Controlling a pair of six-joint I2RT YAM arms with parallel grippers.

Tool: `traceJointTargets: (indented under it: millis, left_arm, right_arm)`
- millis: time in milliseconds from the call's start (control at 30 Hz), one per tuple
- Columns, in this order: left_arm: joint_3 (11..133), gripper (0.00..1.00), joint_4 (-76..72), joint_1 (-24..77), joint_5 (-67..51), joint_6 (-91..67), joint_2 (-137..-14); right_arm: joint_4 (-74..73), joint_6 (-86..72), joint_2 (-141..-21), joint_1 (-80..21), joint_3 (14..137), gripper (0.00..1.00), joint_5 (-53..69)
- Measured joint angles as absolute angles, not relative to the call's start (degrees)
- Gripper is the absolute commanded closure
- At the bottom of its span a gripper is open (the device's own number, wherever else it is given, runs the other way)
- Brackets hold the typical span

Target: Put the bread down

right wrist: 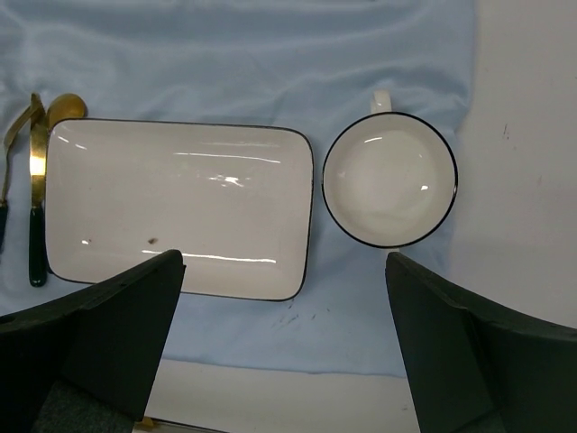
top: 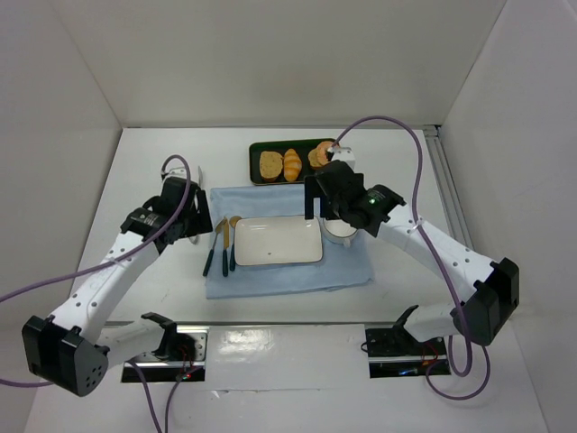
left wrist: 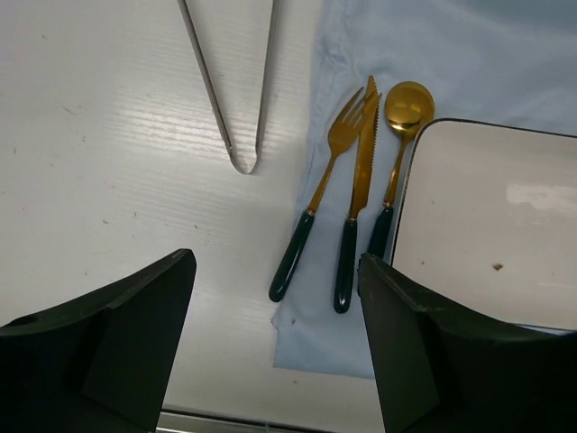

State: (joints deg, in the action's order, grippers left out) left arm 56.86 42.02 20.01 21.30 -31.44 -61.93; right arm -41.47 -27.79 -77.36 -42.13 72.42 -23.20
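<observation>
**Bread**: one slice, lying flat at the left end of the dark tray, croissant just beside it on the right.
**Tray:** past the far edge of the blue cloth, behind the white plate.
**Plate:** bare, dark-rimmed, central on the cloth. A narrow strip of cloth separates its right short edge from the round cup.
**Cutlery:** fork, knife and spoon lie side by side along the plate's left edge.
**Right gripper**: fingers spread wide, nothing between them, hanging above plate and cup.
**Left gripper**: jaws wide, empty, over the cloth's left border.
**Tongs**: on the bare table left of the cloth.
</observation>
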Motion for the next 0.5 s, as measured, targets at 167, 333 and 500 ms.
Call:
traceJointTargets:
  millis: [167,333,500]
  left_arm:
    - [55.46,0.12,38.89,16.69,20.88,-31.38,-65.41]
    - [54.43,0.11,35.79,12.84,19.2,-30.89,-69.89]
    - [54.11,0.09,32.93,9.5,16.78,-29.87,-74.72]
  right_arm:
    - [-39.92,-25.98,-77.3,-39.29,72.4,0.0,-20.32]
    - [-38.85,-24.69,-77.28,-36.86,72.4,0.0,-17.63]
    - [-37.87,-23.86,-77.25,-34.76,72.4,0.0,-14.61]
